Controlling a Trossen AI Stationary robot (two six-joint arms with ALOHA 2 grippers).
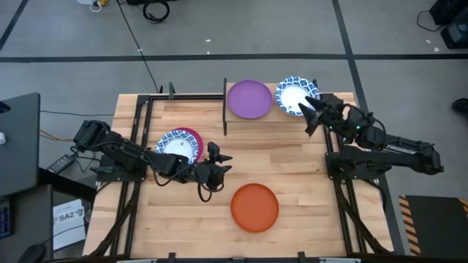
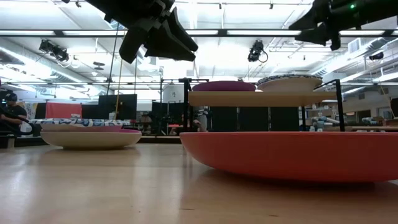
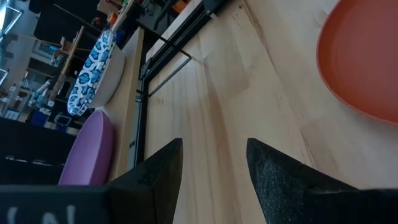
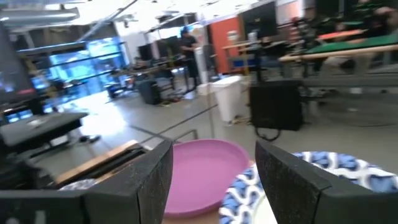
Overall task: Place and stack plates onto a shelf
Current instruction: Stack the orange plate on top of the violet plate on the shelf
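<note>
The shelf (image 1: 267, 126) stands at the table's far edge and bears a purple plate (image 1: 249, 98) and a white plate with a blue rim (image 1: 294, 95). On the table lie an orange plate (image 1: 254, 207) and another blue-rimmed plate (image 1: 175, 145), which rests on a magenta plate (image 1: 196, 139). My left gripper (image 1: 221, 157) is open and empty above the table, between that stack and the orange plate. My right gripper (image 1: 307, 117) is open and empty, just above the near right rim of the shelf's blue-rimmed plate (image 4: 311, 177).
The shelf's thin black legs (image 1: 224, 109) stand at both its ends. Black frame rails (image 1: 142, 117) run along the table's left and right sides. Bare wood lies between the shelf and the orange plate. In the low view a person (image 2: 9, 115) sits far off in the room.
</note>
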